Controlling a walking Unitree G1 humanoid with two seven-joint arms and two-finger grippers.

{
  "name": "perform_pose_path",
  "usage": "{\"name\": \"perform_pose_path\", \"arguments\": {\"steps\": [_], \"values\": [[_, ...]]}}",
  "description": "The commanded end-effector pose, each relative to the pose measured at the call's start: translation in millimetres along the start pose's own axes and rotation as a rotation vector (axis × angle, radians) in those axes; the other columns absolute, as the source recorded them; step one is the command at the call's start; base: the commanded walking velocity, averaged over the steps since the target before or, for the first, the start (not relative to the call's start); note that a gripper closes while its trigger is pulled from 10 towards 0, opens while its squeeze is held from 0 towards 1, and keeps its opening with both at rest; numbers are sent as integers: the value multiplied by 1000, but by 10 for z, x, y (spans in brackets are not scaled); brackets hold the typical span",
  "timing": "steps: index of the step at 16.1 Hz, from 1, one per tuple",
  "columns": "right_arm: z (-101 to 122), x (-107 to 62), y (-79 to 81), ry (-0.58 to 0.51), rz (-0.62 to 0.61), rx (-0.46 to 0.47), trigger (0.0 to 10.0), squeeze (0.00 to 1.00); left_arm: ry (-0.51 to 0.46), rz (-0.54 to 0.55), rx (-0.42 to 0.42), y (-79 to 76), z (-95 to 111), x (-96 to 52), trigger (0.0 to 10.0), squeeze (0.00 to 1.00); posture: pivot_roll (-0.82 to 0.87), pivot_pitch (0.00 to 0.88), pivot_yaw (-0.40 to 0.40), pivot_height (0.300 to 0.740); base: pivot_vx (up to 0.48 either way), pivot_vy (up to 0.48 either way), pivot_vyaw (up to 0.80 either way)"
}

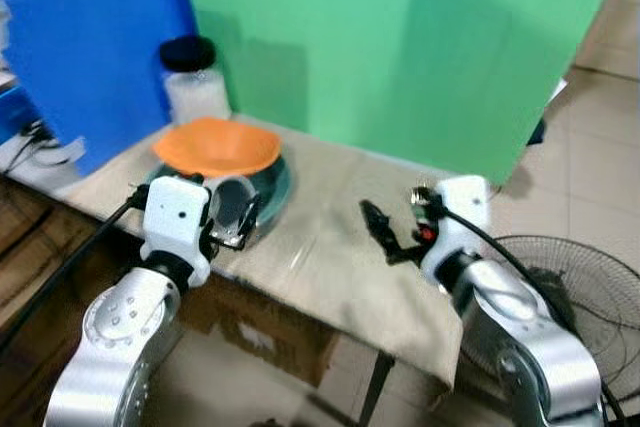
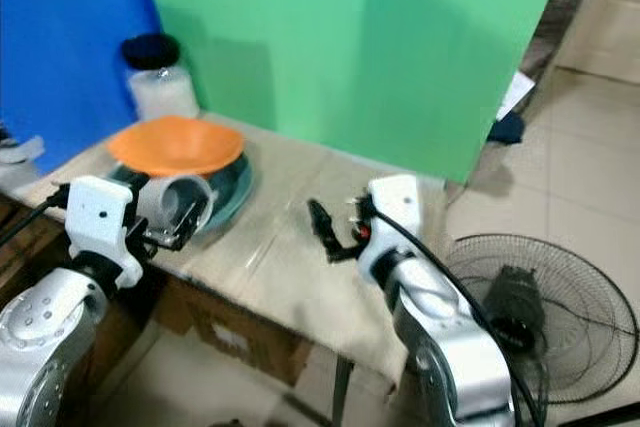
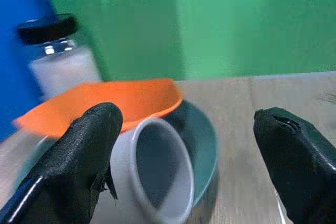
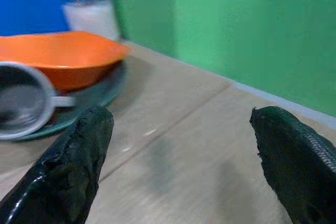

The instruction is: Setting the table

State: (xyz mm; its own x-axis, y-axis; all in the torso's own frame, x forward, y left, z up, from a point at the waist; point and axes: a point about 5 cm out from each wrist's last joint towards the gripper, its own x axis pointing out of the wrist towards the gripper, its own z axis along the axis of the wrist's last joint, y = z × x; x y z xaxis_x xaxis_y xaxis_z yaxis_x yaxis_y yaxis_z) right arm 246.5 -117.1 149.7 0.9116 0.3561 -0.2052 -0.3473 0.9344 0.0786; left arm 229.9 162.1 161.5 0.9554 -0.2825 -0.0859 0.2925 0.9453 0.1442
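Left end effector (image 3: pixel 184 145) released, fingers wide, at the white mug (image 3: pixel 152 177) tipped on the teal plate (image 3: pixel 202 145) beneath the orange bowl (image 1: pixel 217 145). Grasp step pending: you'd close on the mug. Right end effector (image 4: pixel 178 156) released over bare desk (image 1: pixel 330 247).

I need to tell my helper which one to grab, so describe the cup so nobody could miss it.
Find the table before the green screen. At its left end a teal plate carries an orange bowl. The cup lies tipped on its side on that plate, pale grey, mouth facing the robot.
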Motion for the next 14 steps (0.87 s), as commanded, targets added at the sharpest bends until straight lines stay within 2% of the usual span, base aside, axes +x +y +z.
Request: {"name": "perform_pose_path", "arguments": {"steps": [1,4,6,8,9,10,11,12,13,14], "values": [[-60,18,-141,64,-63,-9,10000,1000,-19,-73,-4,-92,48,31,10000,0,173,0,24,740,0,0,0],[-102,173,-217,146,-98,-46,10000,1000,-25,-187,10,-159,64,25,10000,0,173,0,28,740,0,0,0],[-116,357,-347,237,-166,-66,10000,1000,-23,-330,26,-223,87,-7,10000,0,177,0,28,740,0,0,0],[-147,430,-396,302,-167,-76,10000,1000,-10,-387,32,-240,78,-21,10000,0,178,0,26,740,0,0,0],[-167,462,-416,330,-167,-70,10000,878,-4,-407,34,-246,72,-23,10000,0,176,0,27,740,0,0,0],[-196,483,-437,350,-176,-67,10000,0,1,-417,37,-249,63,-26,10000,0,176,0,27,740,0,0,0],[-222,503,-456,368,-185,-65,10000,0,5,-425,39,-253,57,-30,10000,0,174,0,28,740,0,0,0],[-272,559,-490,394,-209,-32,4353,0,13,-449,38,-267,43,-46,10000,0,174,0,29,740,0,0,0],[-286,577,-498,404,-217,-23,2510,0,18,-460,35,-274,37,-56,10000,0,175,0,29,740,0,0,0],[-301,601,-503,422,-221,-14,0,0,29,-480,37,-282,21,-76,10000,0,176,0,29,740,0,0,0]]}}
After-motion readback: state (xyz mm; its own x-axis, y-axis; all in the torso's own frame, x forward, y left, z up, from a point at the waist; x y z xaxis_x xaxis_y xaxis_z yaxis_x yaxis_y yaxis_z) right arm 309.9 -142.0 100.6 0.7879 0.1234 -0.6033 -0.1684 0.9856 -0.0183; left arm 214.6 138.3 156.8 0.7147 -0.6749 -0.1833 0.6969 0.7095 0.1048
